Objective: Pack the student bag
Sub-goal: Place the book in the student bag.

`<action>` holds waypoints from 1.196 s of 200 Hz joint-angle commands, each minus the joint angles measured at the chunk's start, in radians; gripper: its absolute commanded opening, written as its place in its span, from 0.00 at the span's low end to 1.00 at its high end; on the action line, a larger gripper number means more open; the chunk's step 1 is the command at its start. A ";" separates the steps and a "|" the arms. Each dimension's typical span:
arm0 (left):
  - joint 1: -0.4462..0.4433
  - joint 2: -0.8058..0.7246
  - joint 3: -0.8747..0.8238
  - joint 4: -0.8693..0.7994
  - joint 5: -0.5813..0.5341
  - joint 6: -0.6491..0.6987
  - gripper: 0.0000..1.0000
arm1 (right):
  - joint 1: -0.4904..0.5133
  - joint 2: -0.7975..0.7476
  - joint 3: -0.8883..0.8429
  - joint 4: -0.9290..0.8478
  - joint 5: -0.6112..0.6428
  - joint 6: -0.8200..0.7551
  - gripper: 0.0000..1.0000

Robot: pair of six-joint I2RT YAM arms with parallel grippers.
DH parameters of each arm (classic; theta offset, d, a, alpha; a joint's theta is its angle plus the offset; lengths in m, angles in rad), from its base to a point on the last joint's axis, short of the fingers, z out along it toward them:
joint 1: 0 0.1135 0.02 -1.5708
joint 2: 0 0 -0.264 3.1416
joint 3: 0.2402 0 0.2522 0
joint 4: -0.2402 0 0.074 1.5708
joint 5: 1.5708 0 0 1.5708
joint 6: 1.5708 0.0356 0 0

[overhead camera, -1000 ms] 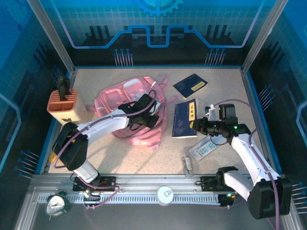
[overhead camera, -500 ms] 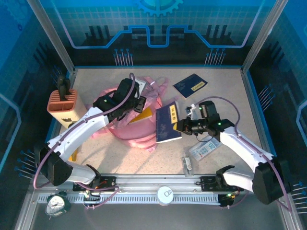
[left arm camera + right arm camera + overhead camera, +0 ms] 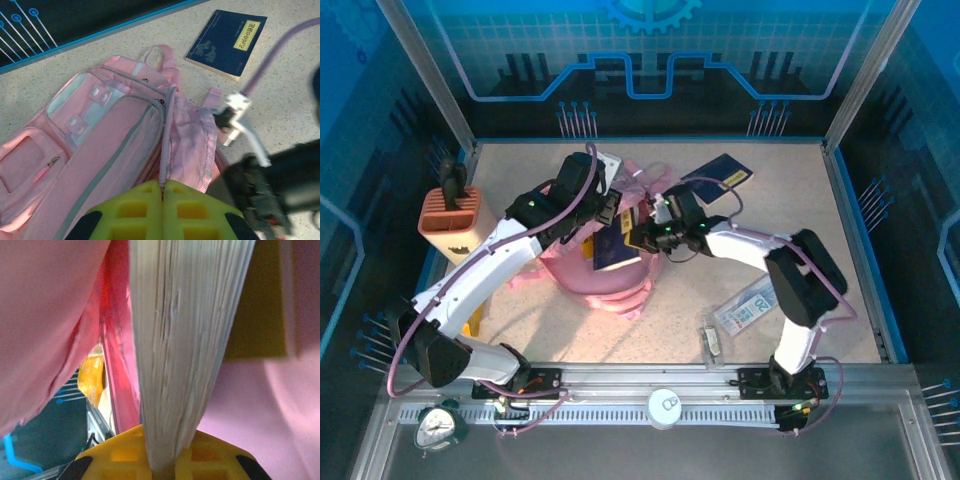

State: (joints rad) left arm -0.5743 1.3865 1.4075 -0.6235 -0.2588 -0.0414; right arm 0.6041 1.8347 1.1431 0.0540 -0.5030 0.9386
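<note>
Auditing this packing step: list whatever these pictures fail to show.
- Backpack interior: top view, covered by the left arm, right arm and book.
- Book cover: right wrist view, edge-on in the right gripper, pages facing the camera.
- Packet print: top view, too small.
- Right arm: left wrist view, blurred.

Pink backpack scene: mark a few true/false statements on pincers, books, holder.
The right pincer is shut on a thick book with cream page edges. True.
The left pincer hangs open above the soft pink fabric backpack. False: it is shut on the backpack's opening edge.
A dark blue book with a yellow label lies on the table, outside the backpack. True.
The orange-and-cream pen holder box sits inside the backpack. False: it stands on the table, apart.
</note>
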 commanded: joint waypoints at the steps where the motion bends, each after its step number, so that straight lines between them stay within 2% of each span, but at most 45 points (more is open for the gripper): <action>1: 0.011 -0.044 0.062 0.087 -0.044 0.017 0.00 | 0.038 0.096 0.114 0.010 0.063 -0.049 0.16; 9: 0.012 -0.043 0.064 0.085 -0.047 0.015 0.00 | 0.040 0.125 0.144 -0.010 0.082 -0.059 0.22; 19: 0.012 -0.043 0.064 0.087 -0.059 0.012 0.00 | 0.040 0.144 0.164 -0.028 0.111 -0.072 0.35; 35: 0.014 -0.047 0.056 0.096 -0.073 0.003 0.00 | 0.043 0.116 0.150 -0.054 0.169 -0.109 0.49; 60: 0.017 -0.049 0.041 0.108 -0.064 -0.010 0.00 | 0.059 0.005 0.084 -0.125 0.267 -0.198 0.62; 80: 0.018 -0.047 0.038 0.100 -0.055 -0.020 0.00 | 0.087 -0.100 0.012 -0.185 0.377 -0.267 0.67; 116: 0.018 -0.055 0.001 0.139 -0.058 -0.031 0.00 | 0.195 -0.151 -0.043 -0.231 0.437 -0.296 0.56; 143: 0.018 -0.046 -0.003 0.140 -0.065 -0.046 0.00 | 0.286 -0.088 -0.031 -0.182 0.489 -0.285 0.46; 179: 0.019 -0.044 -0.005 0.148 -0.054 -0.079 0.00 | 0.313 0.038 0.029 -0.081 0.548 -0.299 0.34; 214: 0.017 -0.036 -0.002 0.144 -0.030 -0.142 0.00 | 0.303 0.067 0.040 0.061 0.668 -0.374 0.33; 239: 0.018 -0.038 -0.009 0.134 -0.029 -0.145 0.00 | 0.297 0.084 0.075 0.078 0.772 -0.416 0.35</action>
State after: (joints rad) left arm -0.5648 1.3861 1.3903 -0.5747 -0.2878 -0.1459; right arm 0.9161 1.9018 1.1587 0.0330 0.1261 0.5903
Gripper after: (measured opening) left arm 0.049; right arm 0.341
